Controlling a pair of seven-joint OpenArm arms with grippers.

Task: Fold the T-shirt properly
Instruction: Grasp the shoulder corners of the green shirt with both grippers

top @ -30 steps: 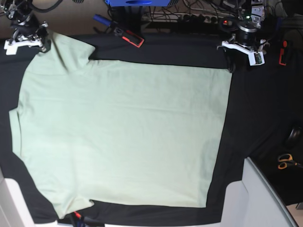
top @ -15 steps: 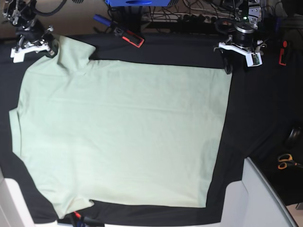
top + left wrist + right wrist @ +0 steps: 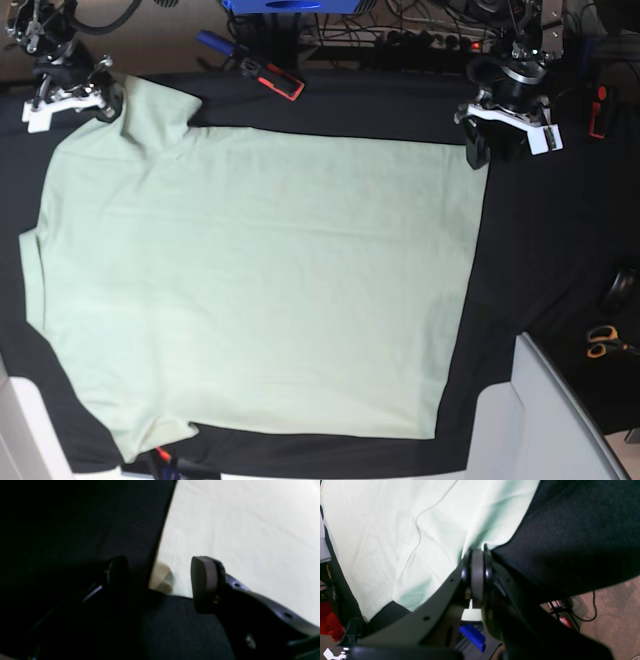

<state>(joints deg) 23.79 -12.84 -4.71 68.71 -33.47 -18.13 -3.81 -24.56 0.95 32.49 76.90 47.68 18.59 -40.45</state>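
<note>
Both corners needed: right gripper (image 3: 477, 580) pinches T-shirt (image 3: 260, 280) sleeve; left gripper (image 3: 160, 585) jaws wide, straddle hem corner, close low

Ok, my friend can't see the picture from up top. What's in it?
A big mint-green T-shirt lies flat on a black table cover. The right gripper pinches its sleeve, and the left gripper hangs open at a hem corner.

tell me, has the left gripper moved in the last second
Yes. In the base view the left gripper has turned and shifted slightly left, now straddling the T-shirt corner.
</note>
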